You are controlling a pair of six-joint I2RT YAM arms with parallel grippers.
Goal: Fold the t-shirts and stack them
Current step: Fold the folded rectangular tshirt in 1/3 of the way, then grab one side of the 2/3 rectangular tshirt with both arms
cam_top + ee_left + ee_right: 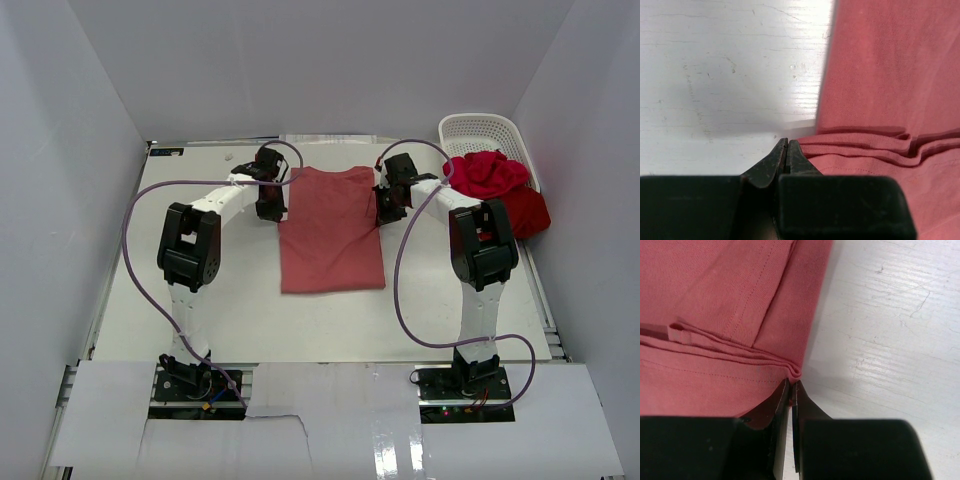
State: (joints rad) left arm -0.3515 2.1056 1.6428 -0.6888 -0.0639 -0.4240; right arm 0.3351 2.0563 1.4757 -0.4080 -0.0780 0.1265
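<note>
A dusty salmon-red t-shirt lies flat as a long folded rectangle in the middle of the table. My left gripper sits at its left edge, my right gripper at its right edge, both toward the far end. In the left wrist view the gripper is shut, tips on the end of a doubled fold of the shirt. In the right wrist view the gripper is shut on the layered edge of the shirt, red cloth showing between the tips. A bright crimson t-shirt and a darker red t-shirt lie bunched at the far right.
A white lattice basket stands in the far right corner, with the two bunched shirts spilling over its near side. White walls close in the table on three sides. Purple cables loop from both arms over the tabletop.
</note>
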